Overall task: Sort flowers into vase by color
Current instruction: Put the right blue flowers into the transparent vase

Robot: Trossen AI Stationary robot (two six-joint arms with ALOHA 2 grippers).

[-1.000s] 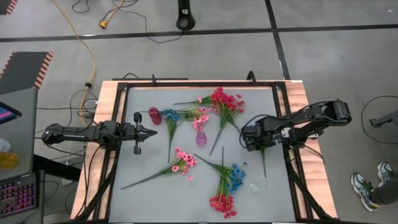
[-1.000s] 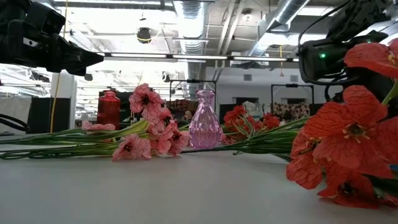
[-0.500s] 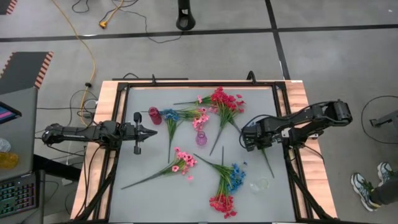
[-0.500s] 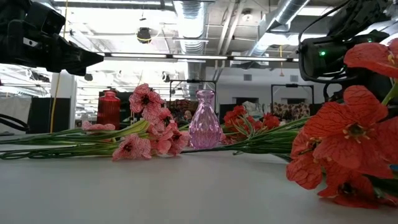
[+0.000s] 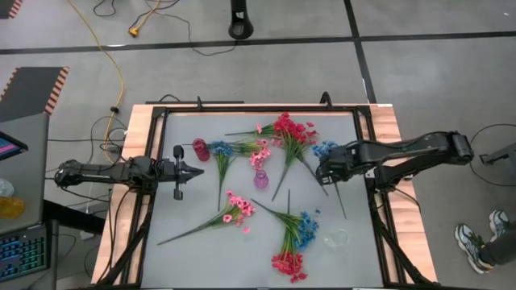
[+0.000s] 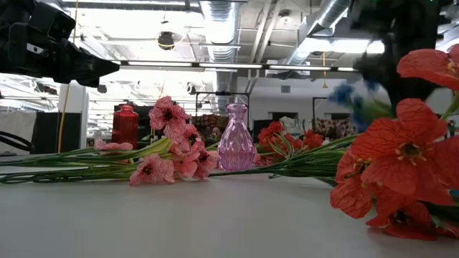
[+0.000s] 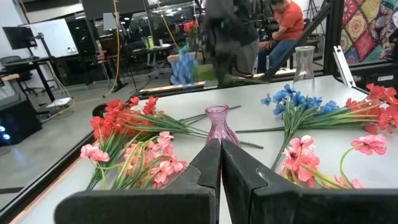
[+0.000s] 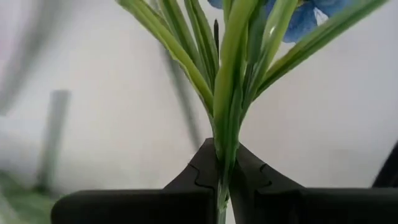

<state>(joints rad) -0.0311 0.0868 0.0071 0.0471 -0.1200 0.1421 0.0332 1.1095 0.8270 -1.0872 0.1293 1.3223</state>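
My right gripper [image 5: 321, 170] is over the table's right half, shut on a blue flower sprig whose blossoms [image 5: 325, 149] show on its far side and whose stem [image 5: 342, 208] trails toward the near edge. The blossoms [image 6: 350, 95] hang well above the tabletop. My left gripper [image 5: 196, 171] hovers shut and empty at the left edge. A red vase [image 5: 199, 149], a pink vase [image 5: 260, 179] and a clear vase [image 5: 336, 239] stand on the table. Red and pink flowers [image 5: 288, 133], a blue sprig [image 5: 219, 151], a pink sprig [image 5: 237, 209] and blue and red sprigs [image 5: 294, 240] lie flat. My right gripper pinches the sprig's bundle of green stems and leaves [image 8: 225, 138] between its two fingers, a little below the blue blossoms. The fingers come from the table's right and lie across the stem. The blossom end is lifted; whether the stem's tail touches the table I cannot tell.
A black frame [image 5: 242, 109] runs around the white tabletop. Red blossoms [image 6: 405, 165] lie close to the low camera on the near right. A person sits in the room beyond the table [image 7: 289, 18]. Bare tabletop lies at the near left [image 5: 185, 262].
My right gripper has risen and gone a little toward the far edge, its arm stretching out. The blue sprig has come up with it: the blossoms have swung up into view on the gripper's far side, and the stem's tail has slanted toward the right.
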